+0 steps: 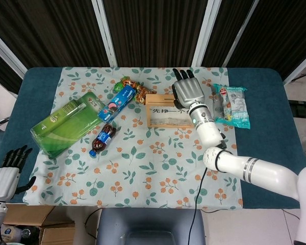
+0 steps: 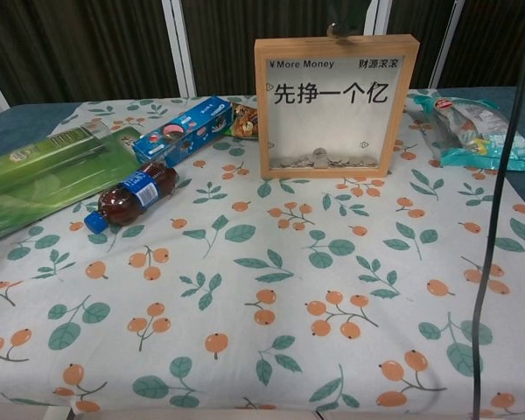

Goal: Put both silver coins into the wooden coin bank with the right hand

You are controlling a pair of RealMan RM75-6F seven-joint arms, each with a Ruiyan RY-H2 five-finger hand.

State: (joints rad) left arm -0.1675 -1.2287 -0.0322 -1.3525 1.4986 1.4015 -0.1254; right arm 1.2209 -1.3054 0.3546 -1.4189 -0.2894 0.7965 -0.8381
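In the head view, a wooden coin bank (image 1: 166,110) is seen standing on a floral tablecloth (image 1: 143,163) that is spread over a blue table (image 1: 268,153). The right hand (image 1: 188,92) is held over the right end of the bank's top edge, back upward, with the fingers (image 1: 182,75) stretched away from the camera and slightly apart. What lies under the palm is hidden, so it cannot be told whether a coin is held. The left hand (image 1: 7,171) is seen low beside the table's near left corner, with its dark fingers spread and nothing in it. A green packet (image 1: 66,125) is laid at the left of the cloth, with a small cola bottle (image 1: 103,138) on its side just to its right. A blue biscuit box (image 1: 117,102) is placed behind the bottle, and a snack bag (image 1: 135,89) lies between the box and the bank. A teal packet (image 1: 234,106) is seen to the right of the right hand.

In the chest view, the coin bank (image 2: 336,107) is shown upright from the front, with Chinese characters on its clear pane. Silver coins (image 2: 319,160) are piled at its bottom, inside. Only a small dark part of the right hand (image 2: 339,31) is seen at the top edge. A black cable (image 2: 499,201) is hung down the right side.
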